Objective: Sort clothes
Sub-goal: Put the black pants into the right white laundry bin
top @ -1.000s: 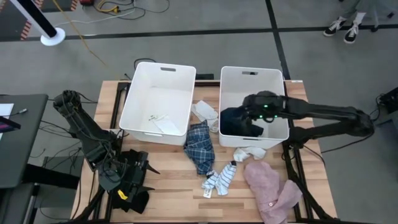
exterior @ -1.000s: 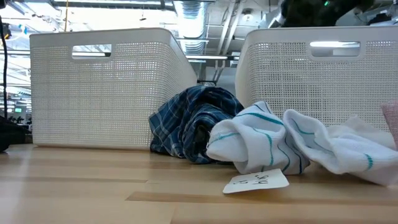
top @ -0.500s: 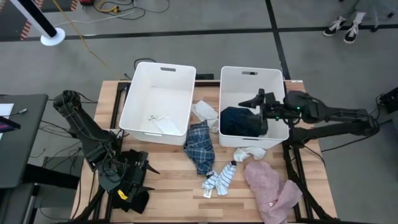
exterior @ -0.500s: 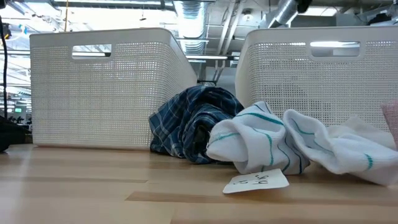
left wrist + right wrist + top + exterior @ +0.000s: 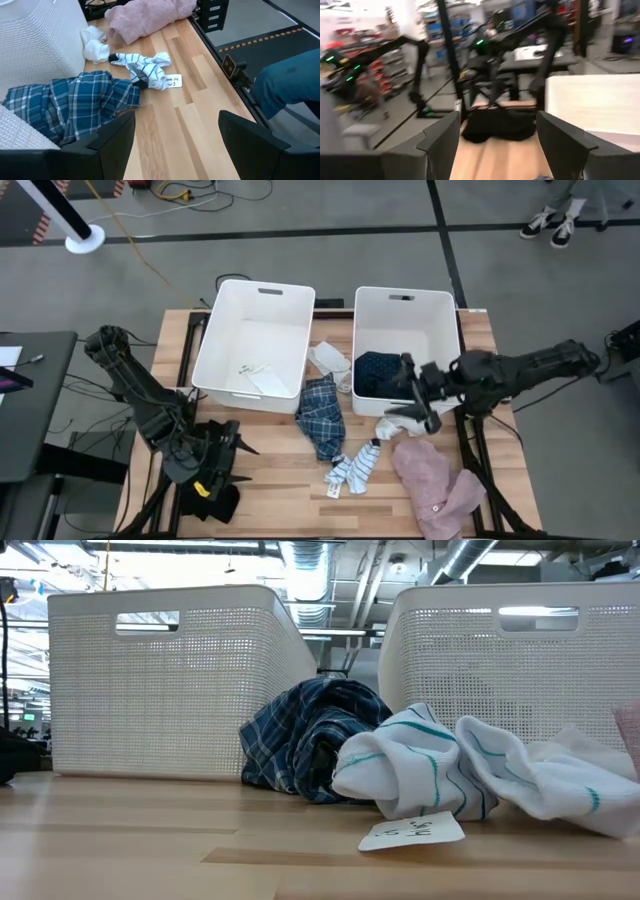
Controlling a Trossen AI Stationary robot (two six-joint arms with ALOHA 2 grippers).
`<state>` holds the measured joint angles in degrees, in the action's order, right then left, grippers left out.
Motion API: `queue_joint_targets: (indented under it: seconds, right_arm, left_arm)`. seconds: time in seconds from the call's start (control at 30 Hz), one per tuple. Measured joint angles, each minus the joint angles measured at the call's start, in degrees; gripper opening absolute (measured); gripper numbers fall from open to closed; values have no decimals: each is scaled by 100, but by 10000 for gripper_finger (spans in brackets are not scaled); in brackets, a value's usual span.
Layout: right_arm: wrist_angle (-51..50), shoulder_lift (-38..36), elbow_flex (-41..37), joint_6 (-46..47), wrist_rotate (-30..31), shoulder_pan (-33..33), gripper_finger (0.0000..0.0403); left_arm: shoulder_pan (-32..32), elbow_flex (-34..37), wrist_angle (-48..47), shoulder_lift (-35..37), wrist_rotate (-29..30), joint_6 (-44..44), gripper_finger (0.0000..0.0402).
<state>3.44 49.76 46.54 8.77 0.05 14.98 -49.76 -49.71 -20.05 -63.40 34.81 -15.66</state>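
Observation:
A navy garment [image 5: 381, 372] lies inside the right white tub [image 5: 405, 293]. On the table rest a blue plaid garment [image 5: 320, 416] [image 5: 75, 105], striped socks [image 5: 352, 470] [image 5: 142, 67], a white sock [image 5: 398, 424] [image 5: 430, 770] and a pink garment [image 5: 436, 480]. A black garment [image 5: 216, 494] lies at the near left corner. My right gripper [image 5: 416, 393] hangs open over the right tub's near wall, pointing level toward the table's left. My left gripper [image 5: 236, 444] [image 5: 175, 125] stands open above the near left corner and points at the plaid garment.
The left white tub [image 5: 265, 285] holds a few slips of paper [image 5: 262, 376]. A white piece [image 5: 330, 360] lies between the tubs. A paper tag [image 5: 412, 830] lies by the socks. Bare wood shows between the plaid garment and my left gripper. A leg in blue trousers [image 5: 285, 82] shows beyond the near edge.
My right gripper has risen out of the right tub and swung toward the table's near edge, tipping from pointing down to level, its fingers still open. It has left the low view's top. The navy garment stays in the tub.

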Motion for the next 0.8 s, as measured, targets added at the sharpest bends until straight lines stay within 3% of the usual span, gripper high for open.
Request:
queue_joint_targets:
  seconds: [0.3,0.53,0.8]
  right_arm:
    - [24,951,-2,401,0,859,277]
    - [431,1885,-4,765,0,1266,277]
    - [1082,2765,-4,846,0,1429,277]
  left_arm:
    - [37,0,-131,0,-198,-194,279]
    - [37,0,-1034,0,-1311,-1079,279]
    - [35,0,-2526,0,-2350,-3018,279]
